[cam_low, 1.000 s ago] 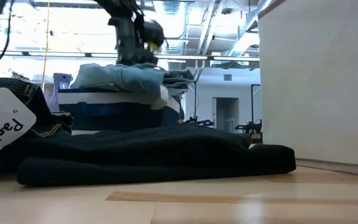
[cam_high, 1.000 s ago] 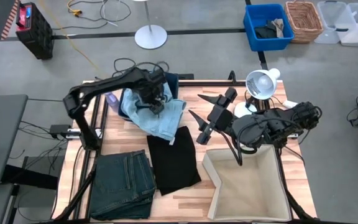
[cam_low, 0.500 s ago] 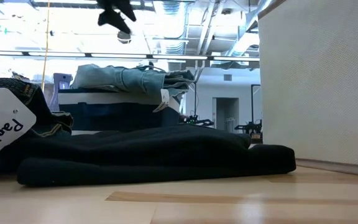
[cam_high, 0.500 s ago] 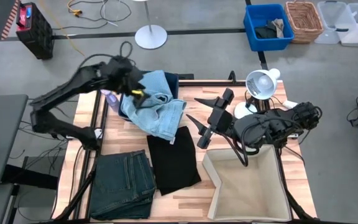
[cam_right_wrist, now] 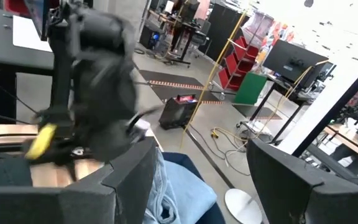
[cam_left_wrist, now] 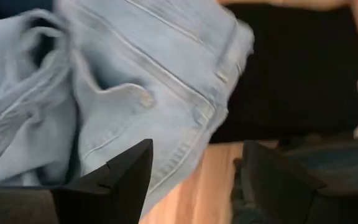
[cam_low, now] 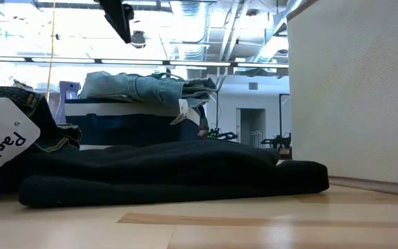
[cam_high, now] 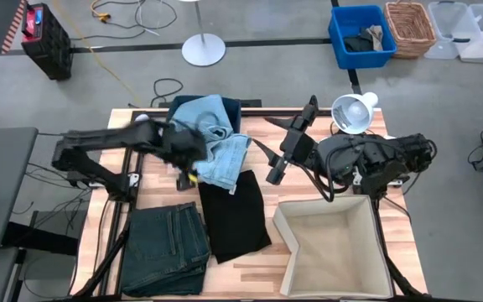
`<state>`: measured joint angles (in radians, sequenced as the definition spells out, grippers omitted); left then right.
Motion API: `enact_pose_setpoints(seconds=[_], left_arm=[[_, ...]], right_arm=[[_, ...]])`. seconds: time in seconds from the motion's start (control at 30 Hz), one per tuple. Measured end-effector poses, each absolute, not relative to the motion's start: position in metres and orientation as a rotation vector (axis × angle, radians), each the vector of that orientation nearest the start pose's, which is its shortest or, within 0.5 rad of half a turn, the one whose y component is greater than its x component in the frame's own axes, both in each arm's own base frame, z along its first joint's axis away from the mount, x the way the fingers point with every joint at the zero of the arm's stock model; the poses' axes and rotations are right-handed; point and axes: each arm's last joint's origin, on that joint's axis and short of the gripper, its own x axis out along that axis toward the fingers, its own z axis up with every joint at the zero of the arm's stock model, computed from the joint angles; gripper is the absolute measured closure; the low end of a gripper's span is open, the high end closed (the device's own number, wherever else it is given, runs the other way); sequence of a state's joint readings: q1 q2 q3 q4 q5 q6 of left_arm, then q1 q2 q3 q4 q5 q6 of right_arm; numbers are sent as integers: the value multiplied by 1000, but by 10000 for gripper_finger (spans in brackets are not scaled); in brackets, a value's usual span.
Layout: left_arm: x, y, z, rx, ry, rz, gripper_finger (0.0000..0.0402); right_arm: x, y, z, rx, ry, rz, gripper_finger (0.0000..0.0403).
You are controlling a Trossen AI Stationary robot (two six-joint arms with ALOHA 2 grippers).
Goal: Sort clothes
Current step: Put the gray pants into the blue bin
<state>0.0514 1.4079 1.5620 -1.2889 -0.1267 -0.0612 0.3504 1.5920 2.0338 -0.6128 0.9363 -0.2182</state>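
Note:
The light blue denim piece [cam_high: 216, 143] lies heaped on the dark blue bin [cam_low: 130, 121] at the table's far side, one end hanging over the bin's near rim [cam_left_wrist: 166, 93]. The black shirt [cam_high: 235, 211] lies flat on the table, its far end under the denim. The dark green-grey jeans [cam_high: 166, 247] lie folded at the near left. No teal-green top shows. My left gripper [cam_high: 189, 164] is open and empty above the denim's near left edge [cam_left_wrist: 194, 168]. My right gripper [cam_high: 262, 136] is open and empty, raised to the right of the bin [cam_right_wrist: 197, 168].
The beige fabric box [cam_high: 334, 247] stands open at the near right. A white lamp [cam_high: 352, 113] stands at the far right of the table. Bare wood [cam_high: 258, 260] shows between the black shirt and the box. A paper tag [cam_low: 2, 138] lies on the jeans.
My left gripper has risen off the denim on the bin, swung toward the table's left edge, then come toward the near edge, and is now above the denim's near left edge. The denim has stayed heaped on the bin. My right gripper has shifted a little toward the far edge.

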Motion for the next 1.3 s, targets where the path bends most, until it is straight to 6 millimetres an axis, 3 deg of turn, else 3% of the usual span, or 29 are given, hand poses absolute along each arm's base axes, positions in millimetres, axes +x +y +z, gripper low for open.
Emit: enact_pose_setpoints(seconds=[0.23,0.43,0.83,0.97,1.1,1.3], left_arm=[[285,-9,338,251,1288,160,147],[304,-23,318,359,1330,142,146],[331,-22,273,466,1491,196,146],[338,-17,260,515,1527,302,153],[340,-10,258,543,1521,370,204],[337,-7,263,542,1519,386,363]], right_arm=[[293,82,513,-316,202,-567,133],[293,83,513,-316,202,-564,133],[292,87,513,-315,197,-551,133],[291,89,513,-315,195,-546,133],[291,90,513,-310,193,-543,133],[291,91,513,-309,193,-545,133]])
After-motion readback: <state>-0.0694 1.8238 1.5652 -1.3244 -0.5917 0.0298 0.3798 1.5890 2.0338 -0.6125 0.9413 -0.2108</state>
